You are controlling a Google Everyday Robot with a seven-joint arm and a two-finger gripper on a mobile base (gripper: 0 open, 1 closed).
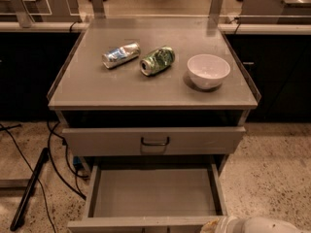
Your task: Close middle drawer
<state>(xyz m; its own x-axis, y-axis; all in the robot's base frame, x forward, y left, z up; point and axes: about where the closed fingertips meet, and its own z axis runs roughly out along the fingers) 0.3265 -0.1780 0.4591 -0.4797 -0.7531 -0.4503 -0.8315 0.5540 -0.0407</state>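
The middle drawer (153, 193) is pulled far out below the top drawer. It is a wide, shallow, empty grey tray. Its low front panel (141, 223) lies at the bottom edge of the view, and its handle is out of view. My gripper (212, 225) shows only as a small tip at the bottom edge, at the right end of that front panel. The white arm (257, 224) lies behind it at the bottom right. I cannot tell whether the gripper touches the panel.
The top drawer (153, 141) with a black handle (155, 141) stands slightly out. On the cabinet top (97, 89) lie a silver can (120, 55), a green can (157, 60) and a white bowl (208, 71). Black cables (29, 188) lie on the floor at the left.
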